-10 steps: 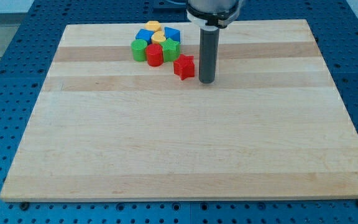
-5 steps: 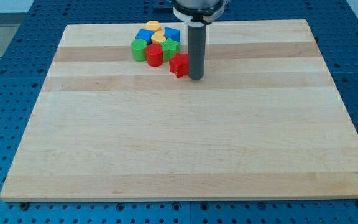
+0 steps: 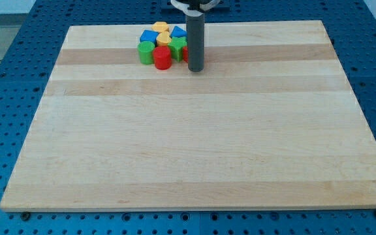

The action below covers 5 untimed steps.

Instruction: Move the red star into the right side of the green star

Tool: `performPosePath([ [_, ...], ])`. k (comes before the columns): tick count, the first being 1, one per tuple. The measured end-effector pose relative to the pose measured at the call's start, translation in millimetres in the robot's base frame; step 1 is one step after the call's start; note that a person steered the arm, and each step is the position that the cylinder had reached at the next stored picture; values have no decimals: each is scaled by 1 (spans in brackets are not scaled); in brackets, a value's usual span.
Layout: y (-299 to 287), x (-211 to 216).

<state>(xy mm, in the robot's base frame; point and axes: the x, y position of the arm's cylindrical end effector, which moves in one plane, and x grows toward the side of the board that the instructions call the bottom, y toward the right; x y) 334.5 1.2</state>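
The main risk I see is that my tip [image 3: 196, 70] shoves too far: it sits pressed against the right side of the cluster, and one more nudge leftward could drive the red star [image 3: 185, 55] hard into the green star [image 3: 178, 49] and scatter the neighbours, the red cylinder [image 3: 162, 58], the green cylinder [image 3: 147, 52], the blue blocks [image 3: 151, 36] and the yellow blocks [image 3: 161, 27]. There is no hand on this arm, only the rod, so nothing is held. The red star is mostly hidden behind the rod; only a red sliver shows at the rod's left edge, seemingly against the green star's right side. Whether they truly touch I cannot tell. The rest of the wooden surface [image 3: 194, 150] lies below the cluster.
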Motion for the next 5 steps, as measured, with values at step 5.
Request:
performPosePath([
  [5,26,-45],
])
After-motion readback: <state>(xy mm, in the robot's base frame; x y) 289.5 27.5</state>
